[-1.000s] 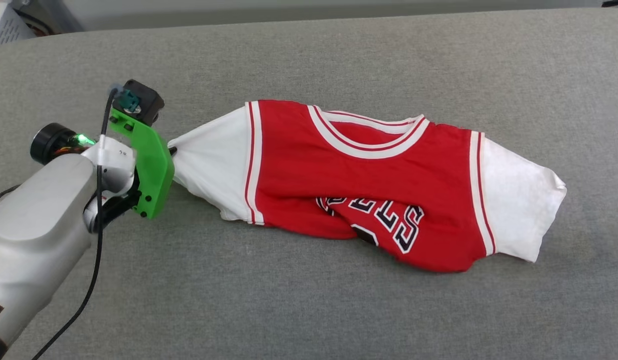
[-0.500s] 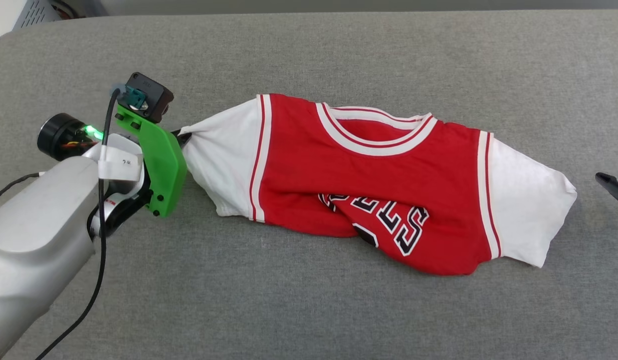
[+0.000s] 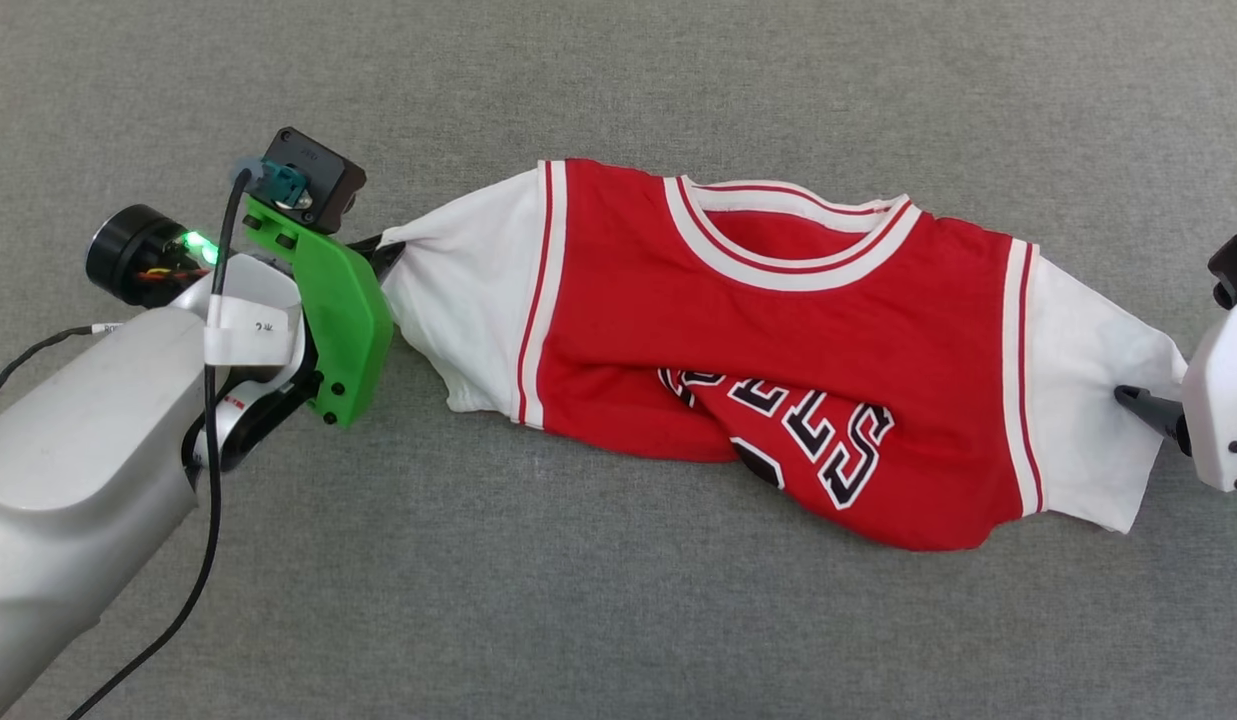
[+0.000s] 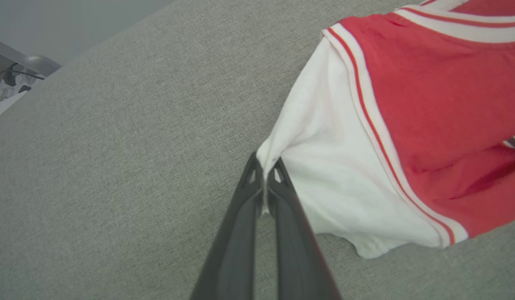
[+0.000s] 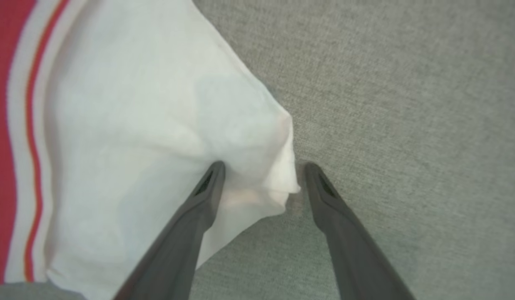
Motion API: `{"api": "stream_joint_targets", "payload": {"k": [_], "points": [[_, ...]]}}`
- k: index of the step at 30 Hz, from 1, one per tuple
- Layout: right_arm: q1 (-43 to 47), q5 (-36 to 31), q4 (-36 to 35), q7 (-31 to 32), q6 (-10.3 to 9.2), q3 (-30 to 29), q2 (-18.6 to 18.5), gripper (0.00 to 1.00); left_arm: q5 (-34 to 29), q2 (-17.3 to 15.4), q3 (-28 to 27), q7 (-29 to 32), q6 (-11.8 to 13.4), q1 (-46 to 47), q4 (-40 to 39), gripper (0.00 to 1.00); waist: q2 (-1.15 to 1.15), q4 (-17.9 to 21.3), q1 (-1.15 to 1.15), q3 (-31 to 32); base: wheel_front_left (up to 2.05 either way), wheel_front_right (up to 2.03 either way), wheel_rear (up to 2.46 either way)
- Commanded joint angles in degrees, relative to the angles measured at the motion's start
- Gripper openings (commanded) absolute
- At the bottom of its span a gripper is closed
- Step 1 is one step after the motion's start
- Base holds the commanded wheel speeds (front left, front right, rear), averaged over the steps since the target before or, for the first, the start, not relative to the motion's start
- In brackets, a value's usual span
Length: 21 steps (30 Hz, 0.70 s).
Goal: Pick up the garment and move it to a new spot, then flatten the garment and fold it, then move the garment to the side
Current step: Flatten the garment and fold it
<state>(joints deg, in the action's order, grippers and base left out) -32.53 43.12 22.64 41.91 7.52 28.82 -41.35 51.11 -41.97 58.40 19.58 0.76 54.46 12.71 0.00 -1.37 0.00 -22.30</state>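
Grey woven surface (image 3: 618, 620) bears garment (image 3: 758, 330); pale wall (image 4: 74, 25) beyond edge.

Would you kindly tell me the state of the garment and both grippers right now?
garment: lying front-up, not folded, lower half bunched.
left gripper: shut on the garment's white sleeve tip.
right gripper: open, astride the other sleeve edge, not yet closed.

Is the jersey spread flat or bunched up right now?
Bunched, not flat. The garment lies stretched sideways, but a red fold crosses its front and covers part of the lettering.
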Motion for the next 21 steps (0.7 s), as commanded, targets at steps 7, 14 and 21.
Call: {"api": "stream_joint_targets", "payload": {"k": [7,14,21], "points": [[-2.3,0.9,3.8,-14.2,-0.03,5.4,1.3,0.0,-0.6,-0.5,-0.2,-2.4,0.0,-0.3,1.5,0.0,0.0,1.0,0.0,2.5,0.0,0.0,0.0],[-5.8,-0.7,3.4,-27.0,-0.03,1.8,-1.2,0.0,-1.9,-1.6,-1.3,-6.9,0.1,-0.2,-0.9,0.0,0.0,1.1,0.0,7.8,0.0,0.0,0.0],[-5.9,-2.9,-2.9,-34.0,-0.03,-3.6,-3.3,0.0,-4.6,-4.7,-4.0,-12.1,2.0,1.2,-9.5,0.0,0.0,1.3,0.0,11.7,0.0,0.0,0.0]]}}
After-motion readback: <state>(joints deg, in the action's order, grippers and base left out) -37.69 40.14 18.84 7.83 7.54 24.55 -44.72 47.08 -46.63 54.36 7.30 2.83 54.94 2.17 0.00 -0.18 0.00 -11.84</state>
